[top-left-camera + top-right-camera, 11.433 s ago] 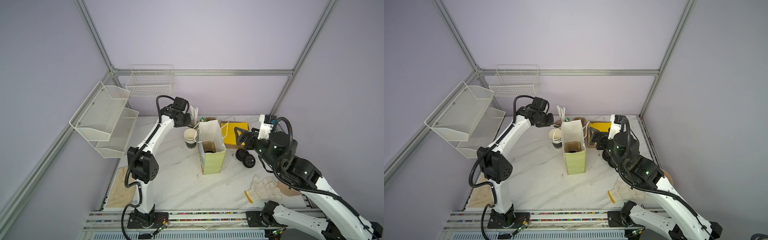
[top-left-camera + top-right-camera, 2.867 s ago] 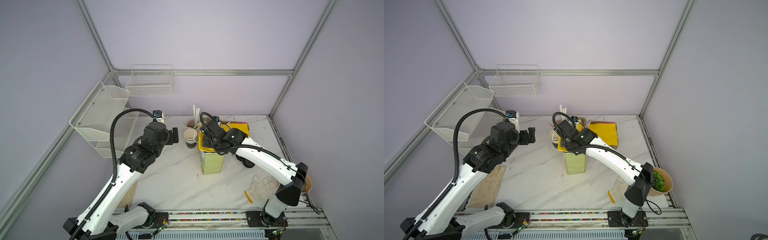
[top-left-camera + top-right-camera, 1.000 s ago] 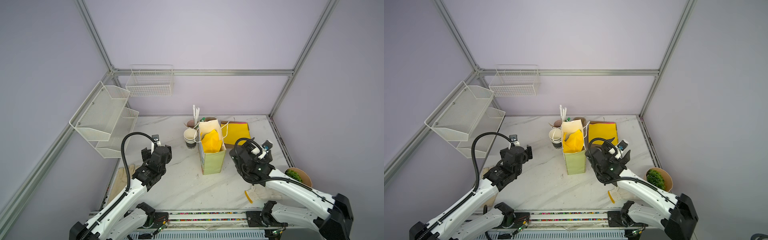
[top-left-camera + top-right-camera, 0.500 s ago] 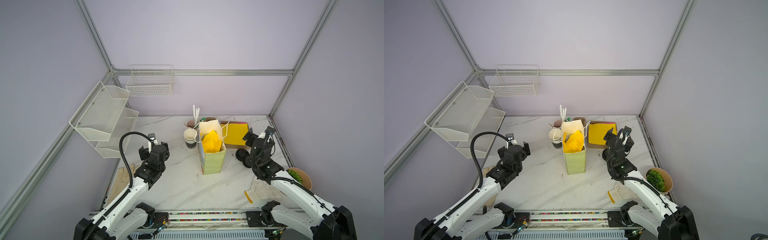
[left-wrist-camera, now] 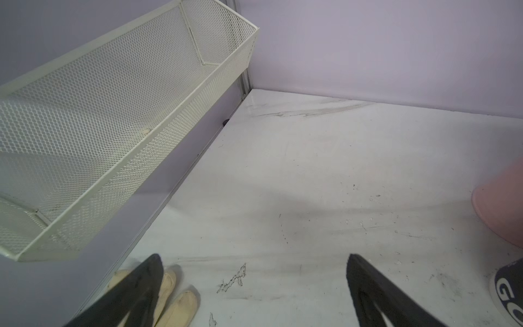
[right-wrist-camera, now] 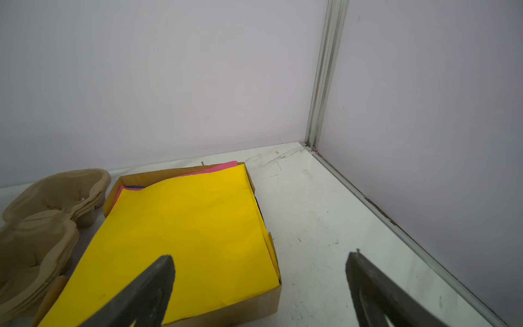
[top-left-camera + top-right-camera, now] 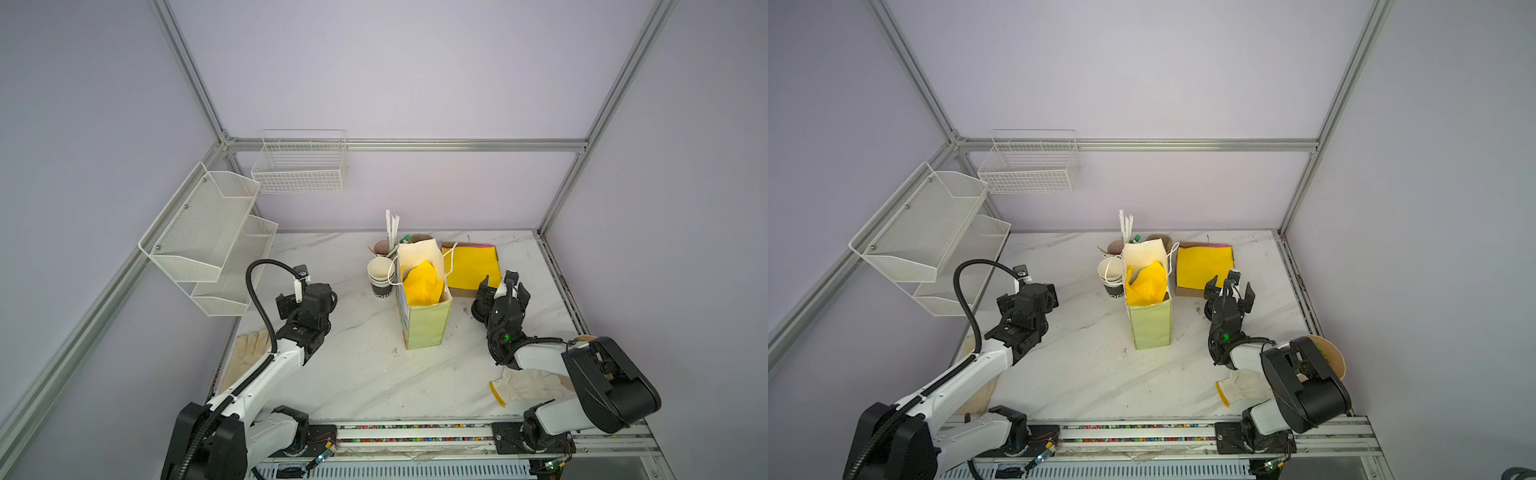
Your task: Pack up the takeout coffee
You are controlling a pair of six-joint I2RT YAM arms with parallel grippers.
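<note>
The takeout coffee is out of view. A pale green paper bag (image 7: 428, 328) (image 7: 1150, 328) stands upright mid-table, and crumpled yellow paper (image 7: 422, 282) (image 7: 1146, 282) fills its mouth and hides its inside. My left gripper (image 7: 307, 293) (image 7: 1027, 293) (image 5: 254, 257) hovers open left of the bag, above bare marble, holding nothing. To the right of the bag my right gripper (image 7: 501, 286) (image 7: 1229, 286) (image 6: 259, 256) is open and empty, over the near corner of a box of yellow sheets (image 6: 184, 240).
Nested black-lettered cups (image 7: 380, 278) (image 5: 509, 291) and a pinkish cup (image 7: 382, 247) (image 5: 501, 209) with straws (image 7: 390, 228) stand beside and behind the bag. Pulp cup carriers (image 6: 48, 215) lie by the box. Gloves (image 7: 249, 349) (image 7: 528, 384) lie near the front. Wire shelves (image 7: 208, 237) hang left.
The yellow paper went into the bag and my right gripper let it go. Both arms have pulled back toward the front, and the right arm has folded down over its base.
</note>
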